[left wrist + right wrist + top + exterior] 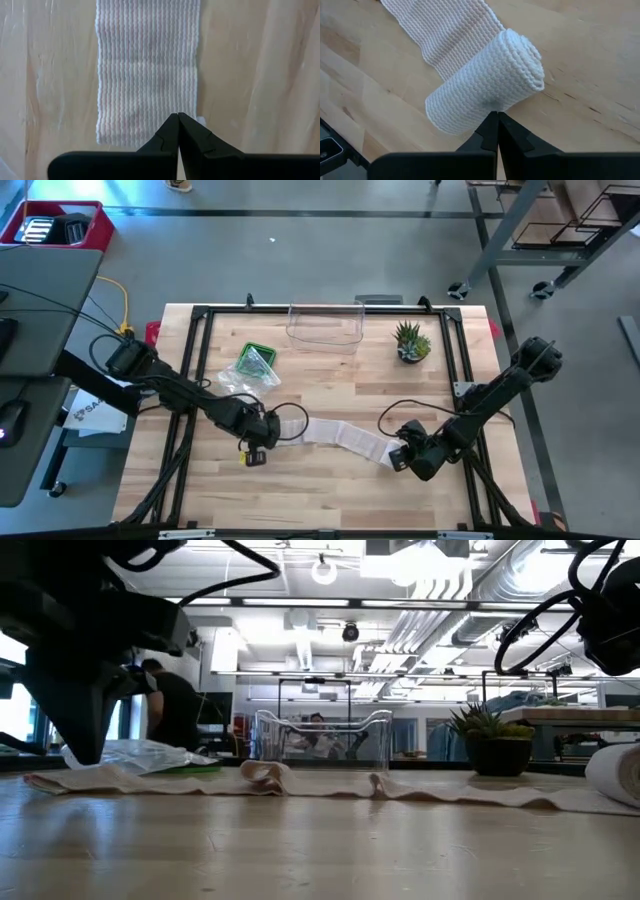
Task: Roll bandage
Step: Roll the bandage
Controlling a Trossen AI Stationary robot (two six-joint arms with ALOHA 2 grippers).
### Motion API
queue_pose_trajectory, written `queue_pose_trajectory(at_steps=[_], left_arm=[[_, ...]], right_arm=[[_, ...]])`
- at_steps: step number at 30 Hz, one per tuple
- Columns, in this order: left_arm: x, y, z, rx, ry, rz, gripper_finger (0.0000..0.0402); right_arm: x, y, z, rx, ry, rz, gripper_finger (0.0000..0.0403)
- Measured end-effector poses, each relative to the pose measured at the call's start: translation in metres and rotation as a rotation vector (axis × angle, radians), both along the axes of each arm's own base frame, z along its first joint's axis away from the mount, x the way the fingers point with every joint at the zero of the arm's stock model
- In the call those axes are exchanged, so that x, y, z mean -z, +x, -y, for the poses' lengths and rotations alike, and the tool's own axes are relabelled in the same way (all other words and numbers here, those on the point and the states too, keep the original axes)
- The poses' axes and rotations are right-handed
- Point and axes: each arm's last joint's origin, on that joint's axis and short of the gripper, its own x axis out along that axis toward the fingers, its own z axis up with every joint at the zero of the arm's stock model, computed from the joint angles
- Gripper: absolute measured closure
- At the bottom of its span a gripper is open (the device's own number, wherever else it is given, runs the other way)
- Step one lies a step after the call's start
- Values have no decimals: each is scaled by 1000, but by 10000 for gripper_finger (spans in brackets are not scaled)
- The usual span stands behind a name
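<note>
A white knitted bandage lies flat as a strip across the wooden table. Its right end is wound into a roll, which lies on its side on the wood. My left gripper is shut and stands at the strip's flat left end. My right gripper is shut right at the roll. In the low view the strip runs slack with small wrinkles to the roll at the right. My left gripper has its shut fingertips down on the bandage's flat free end, close to the end edge and nearer one side edge. It comes steeply from above. That end lies flat on the table. My right gripper sets its shut fingertips against the roll's curved side, about midway along its length. It comes slanting down from the side away from the strip. The roll rests on the table.
A clear plastic box and a small potted plant stand at the table's far side. A green item under clear plastic lies far left. A small yellow and black object sits by my left gripper. A black frame edges the table.
</note>
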Motion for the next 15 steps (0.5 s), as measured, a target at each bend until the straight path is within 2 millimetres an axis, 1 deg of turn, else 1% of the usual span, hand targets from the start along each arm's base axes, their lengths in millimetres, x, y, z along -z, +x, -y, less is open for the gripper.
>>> queue_pose_trajectory(at_steps=[6, 10, 15], left_arm=[[1, -4, -2, -11, 16, -40, 402], [6, -10, -4, -52, 17, -93, 401], [13, -18, -6, -89, -24, -150, 402]], right_arm=[[0, 0, 0, -3, 6, -6, 403], [0, 0, 0, -4, 7, -7, 403], [0, 0, 0, -4, 7, -7, 403]])
